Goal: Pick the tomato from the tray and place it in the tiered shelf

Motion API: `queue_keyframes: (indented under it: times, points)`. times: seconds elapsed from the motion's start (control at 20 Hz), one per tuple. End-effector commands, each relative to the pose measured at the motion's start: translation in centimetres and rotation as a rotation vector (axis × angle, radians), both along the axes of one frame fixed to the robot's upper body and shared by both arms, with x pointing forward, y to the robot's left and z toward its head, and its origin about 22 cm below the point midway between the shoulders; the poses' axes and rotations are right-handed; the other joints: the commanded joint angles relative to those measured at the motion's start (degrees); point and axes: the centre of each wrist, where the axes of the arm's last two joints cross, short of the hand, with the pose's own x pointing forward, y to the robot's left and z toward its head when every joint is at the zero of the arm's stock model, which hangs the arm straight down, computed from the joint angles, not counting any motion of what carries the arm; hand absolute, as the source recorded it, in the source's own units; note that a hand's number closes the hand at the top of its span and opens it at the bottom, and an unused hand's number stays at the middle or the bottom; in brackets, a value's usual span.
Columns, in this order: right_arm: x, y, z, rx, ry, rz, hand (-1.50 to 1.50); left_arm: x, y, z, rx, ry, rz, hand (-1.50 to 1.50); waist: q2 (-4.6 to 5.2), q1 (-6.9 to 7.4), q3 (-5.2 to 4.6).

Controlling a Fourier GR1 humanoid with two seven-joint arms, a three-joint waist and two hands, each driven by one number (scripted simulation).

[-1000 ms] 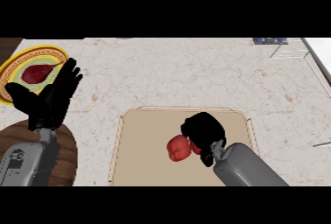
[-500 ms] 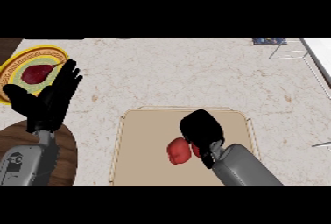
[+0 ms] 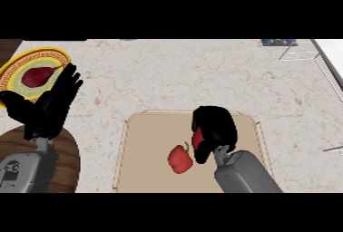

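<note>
A red bell pepper lies on the beige tray (image 3: 147, 149) in the lower middle of the head view. My right hand (image 3: 213, 127) is over the tomato, fingers curled down round it; a red sliver shows under the palm. The bell pepper lies to the lower left. The tiered shelf (image 3: 299, 50), a thin wire frame, stands at the far right corner of the counter. My left hand (image 3: 50, 106) rests open at the left, fingers up.
A yellow-rimmed plate (image 3: 13, 72) holding a dark red item sits at the far left, partly behind my left hand. A dark round wooden surface (image 3: 67, 156) lies at the lower left. Bare marble counter spans between tray and shelf.
My right hand has begun to lift the tomato. The bell pepper has shifted slightly towards me. The left hand has hardly moved.
</note>
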Motion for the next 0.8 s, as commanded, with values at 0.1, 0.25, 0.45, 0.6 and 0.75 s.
queue_keyframes:
  times: [0.1, 0.25, 0.45, 0.6, 0.75]
  points:
    - [-1.5, 0.7, 5.8, 0.366, -0.264, -0.164, 1.5, -0.5, -0.6, -0.6, 0.007, 0.007, 0.0, 0.0, -0.23, 0.28, 0.21]
    - [-2.5, 0.8, 8.6, 0.381, -0.423, -0.213, 1.5, -0.2, -1.2, 0.4, 0.01, -0.015, 0.005, 0.0, -0.27, -0.26, 0.15]
    - [-3.2, -0.9, 13.6, 0.441, -0.546, -0.306, 1.5, 0.1, 0.5, -0.8, -0.009, 0.006, 0.021, 0.0, 0.02, -0.7, 0.1]
    - [-4.4, -2.3, 17.7, 0.446, -0.598, -0.356, 1.5, -0.1, 1.3, -0.6, 0.008, -0.002, 0.015, 0.0, -0.01, -0.6, 0.08]
    - [-4.3, -4.1, 19.7, 0.422, -0.614, -0.4, 1.5, 0.4, 2.1, 1.6, 0.018, -0.02, -0.002, 0.0, 0.06, -0.27, 0.11]
